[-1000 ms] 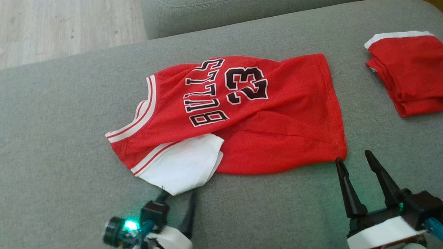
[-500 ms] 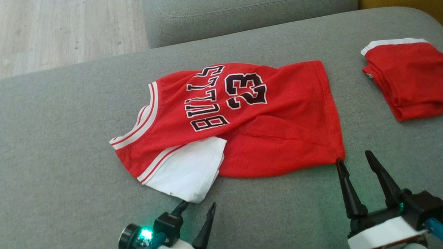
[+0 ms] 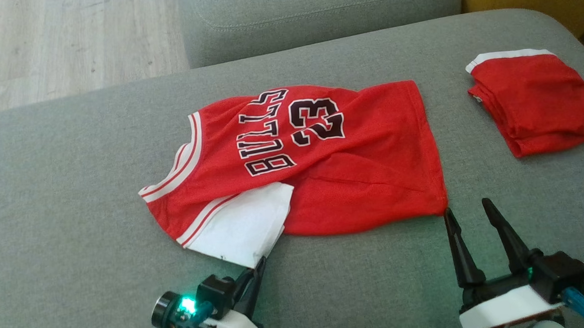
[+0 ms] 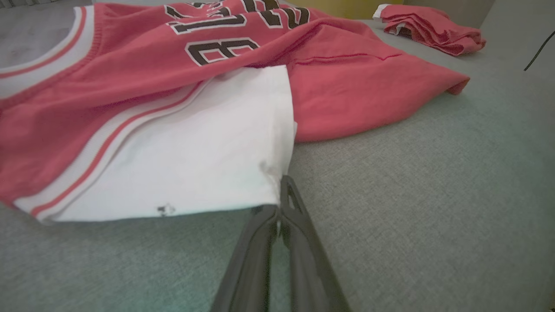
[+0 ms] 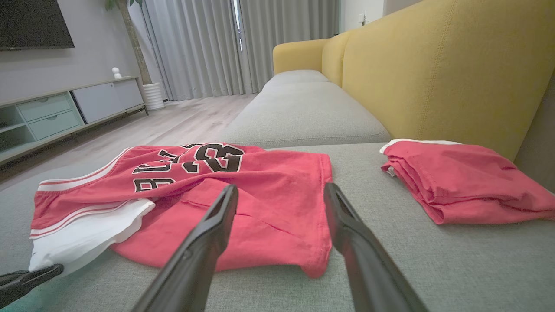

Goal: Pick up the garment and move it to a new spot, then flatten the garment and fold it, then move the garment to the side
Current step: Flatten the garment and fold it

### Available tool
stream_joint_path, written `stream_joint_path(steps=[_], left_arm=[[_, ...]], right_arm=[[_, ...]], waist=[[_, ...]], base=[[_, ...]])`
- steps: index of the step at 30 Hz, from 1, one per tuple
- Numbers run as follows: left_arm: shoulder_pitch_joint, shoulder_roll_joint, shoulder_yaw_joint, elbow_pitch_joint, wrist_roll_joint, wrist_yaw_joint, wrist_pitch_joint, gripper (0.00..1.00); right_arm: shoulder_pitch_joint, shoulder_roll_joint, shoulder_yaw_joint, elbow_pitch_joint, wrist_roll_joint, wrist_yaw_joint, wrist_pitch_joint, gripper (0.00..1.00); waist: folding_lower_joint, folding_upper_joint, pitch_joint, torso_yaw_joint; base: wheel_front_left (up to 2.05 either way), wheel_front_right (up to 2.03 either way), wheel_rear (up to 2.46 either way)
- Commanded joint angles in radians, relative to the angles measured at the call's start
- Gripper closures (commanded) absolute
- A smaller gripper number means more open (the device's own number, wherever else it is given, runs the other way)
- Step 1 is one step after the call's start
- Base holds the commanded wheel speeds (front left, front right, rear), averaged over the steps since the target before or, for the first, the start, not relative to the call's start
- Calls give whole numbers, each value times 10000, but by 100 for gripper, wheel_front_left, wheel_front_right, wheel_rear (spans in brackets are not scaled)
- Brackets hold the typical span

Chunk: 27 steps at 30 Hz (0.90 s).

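Whereas half a second earlier its two dark fingers stood spread just short of the cloth, the left gripper (image 3: 257, 266) now has them pressed together on the lower corner of the white sleeve (image 3: 240, 226), at the lower centre-left of the head view. The right gripper (image 3: 466, 206), at lower right, keeps its tapered fingers apart, with the tips just beside the hem corner. The jersey (image 3: 363, 180), soft red fabric with striped white trim and black lettering, lies creased mid-frame on the grey woven cushion (image 3: 74, 205). A folded red garment (image 3: 533, 101) sits well apart at upper right.
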Motion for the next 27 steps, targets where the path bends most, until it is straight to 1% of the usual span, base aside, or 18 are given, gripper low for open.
stream_joint_path(steps=[1,3,8,12,17,21,27], left_arm=[[-337,15,317,-208,96,-32,-123,100],[-315,13,373,-371,107,-40,-123,100],[-37,130,999,-1521,82,199,-123,100],[213,400,1492,-2414,80,264,-124,100],[229,785,1917,-3049,163,274,-124,100],[110,1001,2131,-3345,309,361,-124,100],[30,1083,2250,-3624,460,427,-124,100]], right_arm=[[-252,-128,192,-277,-10,65,-109,0],[-192,-115,175,-185,-10,65,-109,0],[-221,-85,8,454,156,65,-109,0],[-563,-69,-143,1487,640,65,-109,0],[-1531,-345,-178,3052,1514,65,-65,0],[-2536,-476,-656,4194,1791,65,491,0],[-3688,-504,-914,5579,1275,65,1353,0]], waist=[[0,0,-19,13],[0,0,-56,49],[0,0,-66,229],[0,0,1,453],[0,0,139,633],[0,0,271,675],[0,0,439,736]], base=[[0,0,0],[0,0,0],[0,0,0],[0,0,0],[0,0,0],[0,0,0],[0,0,0]])
